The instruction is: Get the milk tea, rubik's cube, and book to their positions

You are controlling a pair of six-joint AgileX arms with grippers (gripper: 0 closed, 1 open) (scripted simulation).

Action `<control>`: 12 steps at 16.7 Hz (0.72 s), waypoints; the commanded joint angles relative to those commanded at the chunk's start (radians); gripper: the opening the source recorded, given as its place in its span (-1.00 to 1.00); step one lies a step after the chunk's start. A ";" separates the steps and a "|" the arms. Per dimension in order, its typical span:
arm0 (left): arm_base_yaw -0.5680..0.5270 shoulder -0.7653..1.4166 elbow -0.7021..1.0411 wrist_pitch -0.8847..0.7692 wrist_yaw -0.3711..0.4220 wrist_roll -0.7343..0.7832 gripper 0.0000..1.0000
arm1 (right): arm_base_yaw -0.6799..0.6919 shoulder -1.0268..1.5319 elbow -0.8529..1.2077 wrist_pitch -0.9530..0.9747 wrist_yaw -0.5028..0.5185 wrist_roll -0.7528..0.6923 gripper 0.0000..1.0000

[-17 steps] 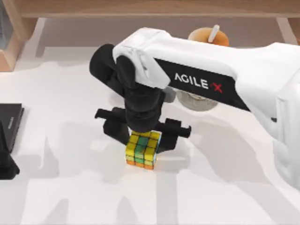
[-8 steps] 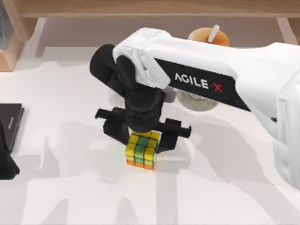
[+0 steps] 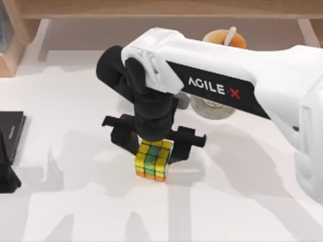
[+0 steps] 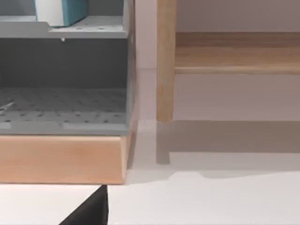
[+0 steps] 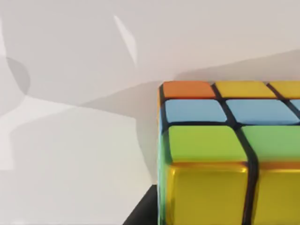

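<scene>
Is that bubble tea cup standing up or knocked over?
Upright: the milk tea shows its round top and straw from above, behind the right arm.

The rubik's cube (image 3: pixel 153 161) sits flat on the white worktop near the middle, its faces a mix of yellow, green and orange squares split by black lines. The milk tea (image 3: pixel 222 39) stands upright toward the back, right of centre, orange-tan with a white straw poking up. A teal book (image 4: pixel 60 11) stands on a grey shelf
</scene>
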 joint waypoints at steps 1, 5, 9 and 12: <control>0.000 0.000 0.000 0.000 0.000 0.000 1.00 | 0.000 -0.002 0.016 -0.018 0.000 0.000 -1.00; 0.000 0.000 0.000 0.000 0.000 0.000 1.00 | 0.000 -0.010 0.081 -0.092 0.000 -0.001 -1.00; 0.000 0.000 0.000 0.000 0.000 0.000 1.00 | 0.000 -0.006 0.081 -0.091 0.000 0.001 -1.00; 0.000 0.000 0.000 0.000 0.000 0.000 1.00 | 0.003 -0.025 0.078 -0.058 0.017 -0.028 -1.00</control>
